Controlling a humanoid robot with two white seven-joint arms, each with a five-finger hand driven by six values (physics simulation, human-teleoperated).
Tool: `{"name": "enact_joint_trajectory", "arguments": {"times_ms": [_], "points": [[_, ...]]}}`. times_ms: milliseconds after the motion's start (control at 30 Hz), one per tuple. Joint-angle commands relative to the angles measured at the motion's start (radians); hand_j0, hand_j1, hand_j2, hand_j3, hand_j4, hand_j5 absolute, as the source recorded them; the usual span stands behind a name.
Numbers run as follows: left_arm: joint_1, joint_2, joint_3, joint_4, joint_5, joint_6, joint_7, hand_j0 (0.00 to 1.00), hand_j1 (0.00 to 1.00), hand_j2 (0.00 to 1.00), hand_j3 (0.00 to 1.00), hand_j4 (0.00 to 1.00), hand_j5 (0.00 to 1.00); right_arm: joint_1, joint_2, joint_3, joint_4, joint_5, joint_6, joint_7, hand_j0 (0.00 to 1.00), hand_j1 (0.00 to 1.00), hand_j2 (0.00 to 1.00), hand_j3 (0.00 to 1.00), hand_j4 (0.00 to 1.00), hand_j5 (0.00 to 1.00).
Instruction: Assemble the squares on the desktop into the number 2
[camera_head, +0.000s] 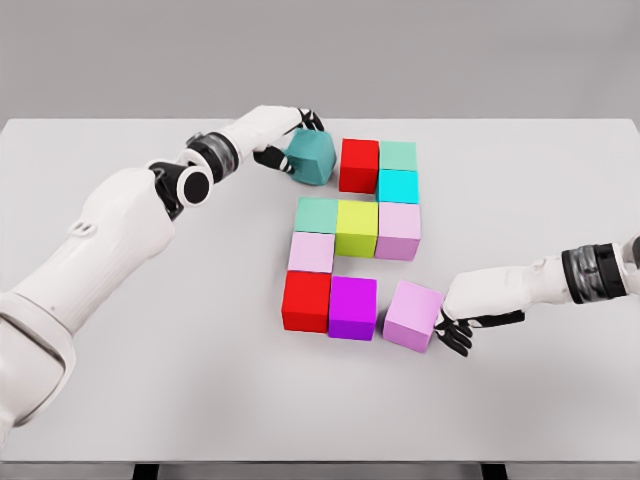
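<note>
**Cubes nearly forming the 2**

Cubes look rigid and light to us. Our left hand (285, 150) grips the teal cube (310, 157) at far left; our right hand (458, 318) is open beside the lilac cube (412, 314) near right. We favour opposite flat faces.

Left hand (283, 150) curled, gripping — right hand (462, 318) open.

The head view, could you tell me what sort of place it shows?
Probably a simulated tabletop test bench: a plain white table against a bare grey wall, with only coloured cubes and two robot arms.
</note>
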Motion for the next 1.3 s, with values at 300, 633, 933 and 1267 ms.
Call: {"name": "enact_joint_trajectory", "arguments": {"times_ms": [300,633,933,1267], "points": [[0.002,0.002,0.001,0.001,0.002,-0.003,0.008,1.00,1.00,1.00,1.00,1.00,1.00,0.002,-0.009,-0.001,0.023,-0.005,0.002,0.000,0.17,0.17,0.17,0.17,0.17,0.17],[-0.011,0.134,-0.040,0.002,0.010,-0.016,-0.067,0.52,0.52,0.52,0.52,0.52,0.52,0.009,0.002,0.001,0.078,-0.002,0.002,0.000,0.17,0.17,0.17,0.17,0.17,0.17],[-0.012,0.120,-0.055,-0.002,-0.038,-0.016,-0.081,0.52,0.52,0.52,0.52,0.52,0.52,0.014,0.023,0.004,0.099,-0.002,0.002,0.000,0.16,0.16,0.16,0.16,0.16,0.16],[-0.014,0.102,-0.095,-0.016,-0.056,-0.014,-0.082,0.52,0.52,0.52,0.52,0.52,0.52,0.008,0.038,0.004,0.115,-0.002,0.002,0.000,0.16,0.16,0.16,0.16,0.16,0.16]]}}
